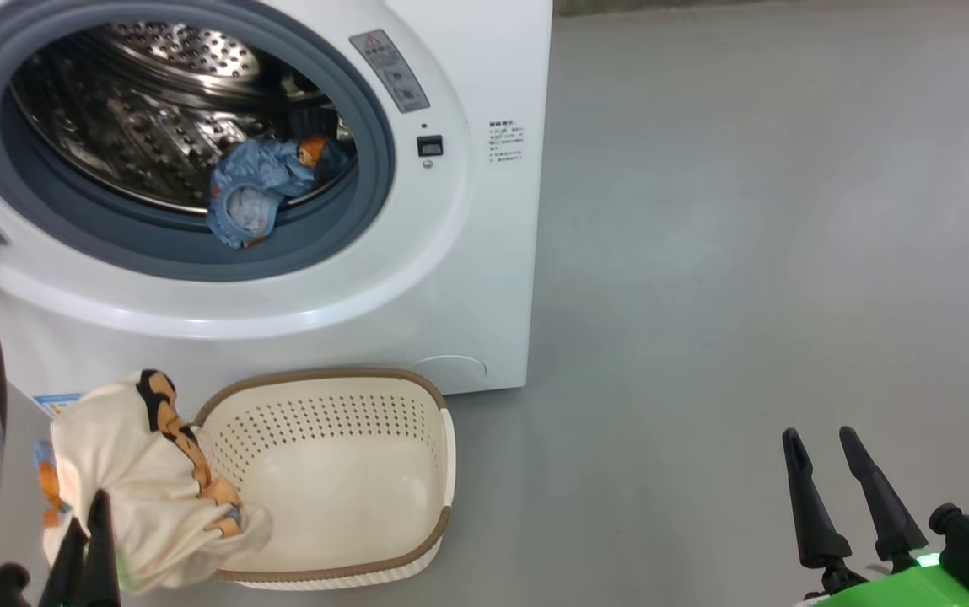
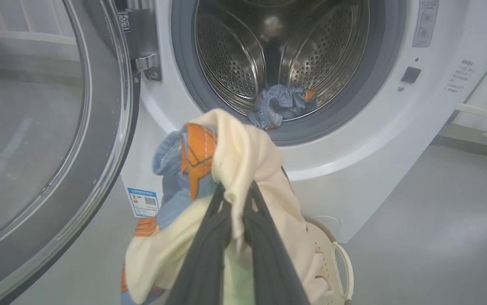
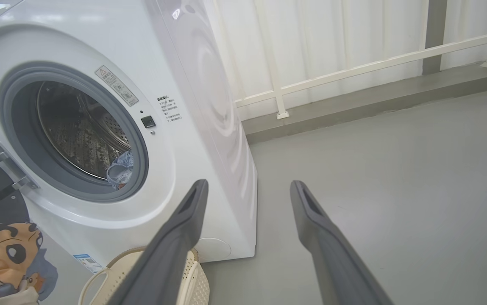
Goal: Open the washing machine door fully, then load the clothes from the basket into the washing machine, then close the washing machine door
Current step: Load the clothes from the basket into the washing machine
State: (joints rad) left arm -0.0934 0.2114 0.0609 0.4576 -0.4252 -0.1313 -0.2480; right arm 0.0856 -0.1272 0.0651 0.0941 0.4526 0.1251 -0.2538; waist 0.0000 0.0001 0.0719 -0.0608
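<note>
Cream cloth is pinched between the two dark fingers of the left gripper, which are squeezed close together on it. The cloth is a soft bunch with orange and black print, and some light blue shows in it too. I cannot tell if it is one piece or two. The bunch is held up at the left rim of the basket, and I cannot tell if it touches the rim. The basket sits on the grey floor, right up against the bottom front of the washer. The door is swung wide open to the left of the bunch, with its black rim and clear glass near the gripper. Above the basket is the round hole of the washer, with a grey-blue ring around it and the shiny steel drum inside. A blue cloth with a bit of orange lies at the bottom front edge of the drum, partly draped over the ring. The right gripper is well apart from all this, low on the right over bare floor. Its fingers stand wide apart and hold nothing.
</note>
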